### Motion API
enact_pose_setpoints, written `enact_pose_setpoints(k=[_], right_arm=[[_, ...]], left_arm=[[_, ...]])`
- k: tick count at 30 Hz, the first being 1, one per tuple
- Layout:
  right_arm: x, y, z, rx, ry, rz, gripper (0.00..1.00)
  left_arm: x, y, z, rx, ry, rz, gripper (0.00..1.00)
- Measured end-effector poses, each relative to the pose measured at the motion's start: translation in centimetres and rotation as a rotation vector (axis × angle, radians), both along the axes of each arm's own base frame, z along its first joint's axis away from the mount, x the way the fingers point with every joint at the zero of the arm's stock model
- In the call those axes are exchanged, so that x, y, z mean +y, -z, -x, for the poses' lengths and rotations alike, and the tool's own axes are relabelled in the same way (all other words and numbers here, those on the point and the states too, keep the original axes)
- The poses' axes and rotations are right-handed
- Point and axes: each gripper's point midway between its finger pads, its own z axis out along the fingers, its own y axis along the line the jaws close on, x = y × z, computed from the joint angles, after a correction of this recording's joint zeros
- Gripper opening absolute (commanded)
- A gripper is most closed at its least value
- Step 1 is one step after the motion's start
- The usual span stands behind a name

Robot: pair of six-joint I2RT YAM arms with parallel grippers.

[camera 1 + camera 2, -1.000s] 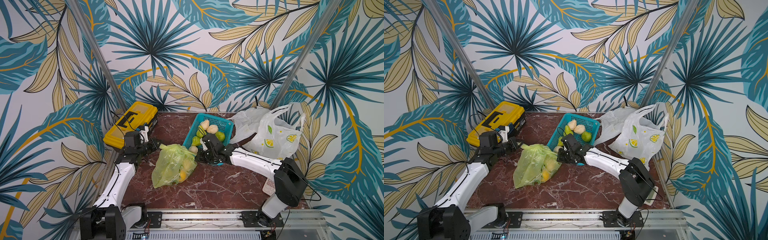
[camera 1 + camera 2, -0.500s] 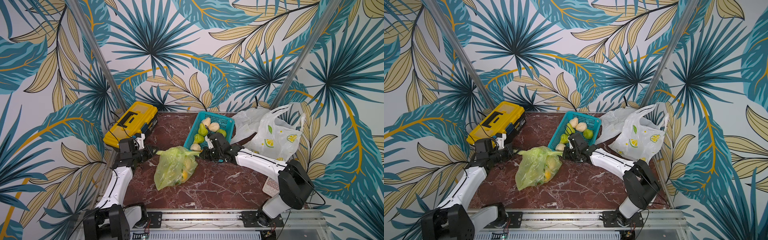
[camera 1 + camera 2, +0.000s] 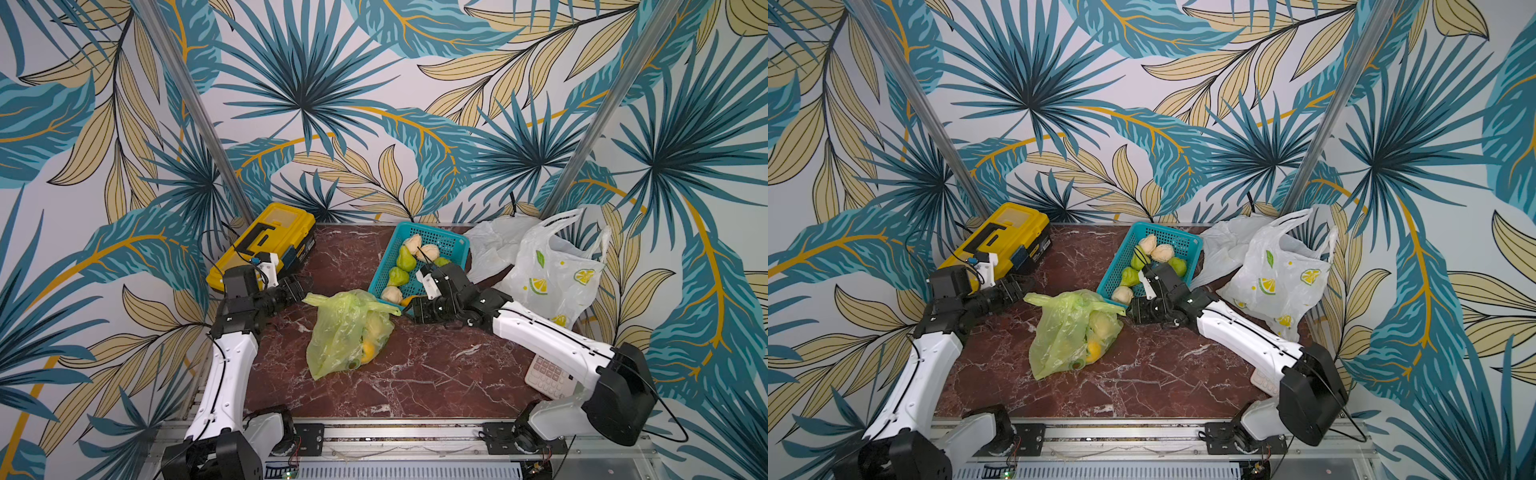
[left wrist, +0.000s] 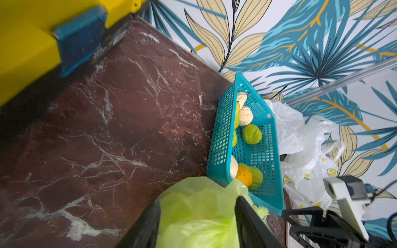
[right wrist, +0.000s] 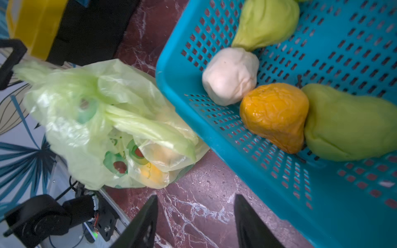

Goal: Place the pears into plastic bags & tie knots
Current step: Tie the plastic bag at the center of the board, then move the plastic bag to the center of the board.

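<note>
A lime-green bag (image 3: 349, 332) holding pears (image 3: 368, 352) lies on the dark marble table (image 3: 415, 374), touching a teal basket (image 3: 451, 245) of more fruit. The left tool (image 4: 197, 199) is spread wide around the bag's top edge. The right tool (image 5: 196, 196) is wide and empty beside the basket.

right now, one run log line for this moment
left pincer open at green bag | right pincer open by basket | pears in both
</note>
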Motion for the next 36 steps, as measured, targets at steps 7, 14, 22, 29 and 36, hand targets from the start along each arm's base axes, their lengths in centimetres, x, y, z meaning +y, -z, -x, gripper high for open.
enact_pose_setpoints(k=[7,14,22,29,36], right_arm=[[6.7,0.1,0.7,-0.039,-0.162,0.033,0.73],[15.9,6.3,0.9,0.038,-0.271,0.071,0.73],[27.9,9.4,1.6,0.088,-0.37,-0.061,0.71],[36.1,4.1,3.3,0.047,-0.479,-0.277,0.72],[27.1,0.3,1.0,0.05,-0.397,-0.228,0.74]], left_arm=[[1.4,-5.1,1.4,-0.074,-0.088,-0.093,0.67],[0.5,-6.8,2.2,-0.092,-0.067,-0.099,0.67],[-0.9,-11.2,2.5,-0.176,-0.036,-0.123,0.67],[-0.8,-14.7,2.8,-0.255,-0.051,-0.14,0.67],[-1.2,-13.5,1.7,-0.22,-0.03,-0.153,0.69]])
